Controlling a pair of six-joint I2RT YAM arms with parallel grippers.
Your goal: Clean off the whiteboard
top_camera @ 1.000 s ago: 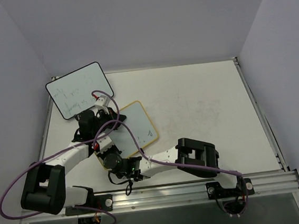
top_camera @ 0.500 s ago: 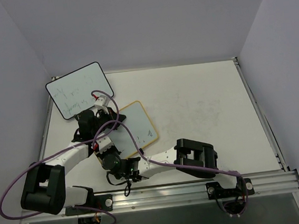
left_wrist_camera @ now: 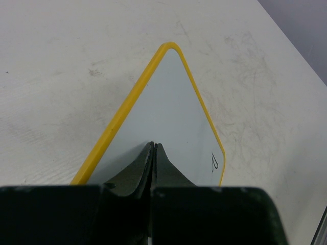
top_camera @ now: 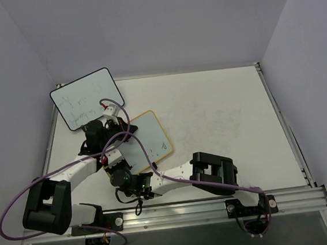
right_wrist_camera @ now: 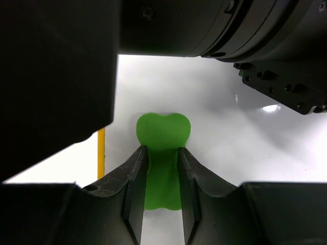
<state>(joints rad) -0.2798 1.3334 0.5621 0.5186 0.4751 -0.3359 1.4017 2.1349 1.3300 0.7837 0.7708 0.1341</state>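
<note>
The whiteboard [top_camera: 150, 136] with the yellow frame lies flat on the table, left of centre. In the left wrist view its surface [left_wrist_camera: 168, 107] is mostly clean, with one small black mark [left_wrist_camera: 214, 162] near the right edge. My left gripper [top_camera: 123, 137] is shut and empty, its tips [left_wrist_camera: 153, 145] well above the board's near part. My right gripper [top_camera: 121, 172] is shut on a green eraser [right_wrist_camera: 162, 153] that is held above the white board surface, close to the yellow frame [right_wrist_camera: 100, 153], under the left arm.
A black-framed whiteboard [top_camera: 85, 99] with green scribbles leans at the back left, by the left wall. A purple cable [top_camera: 149, 158] loops over both arms. The table top [top_camera: 221, 117] is scuffed; a metal rail [top_camera: 206, 208] runs along its front edge.
My right gripper with the eraser has stayed above the board's lower part. The left arm and the board have not moved.
</note>
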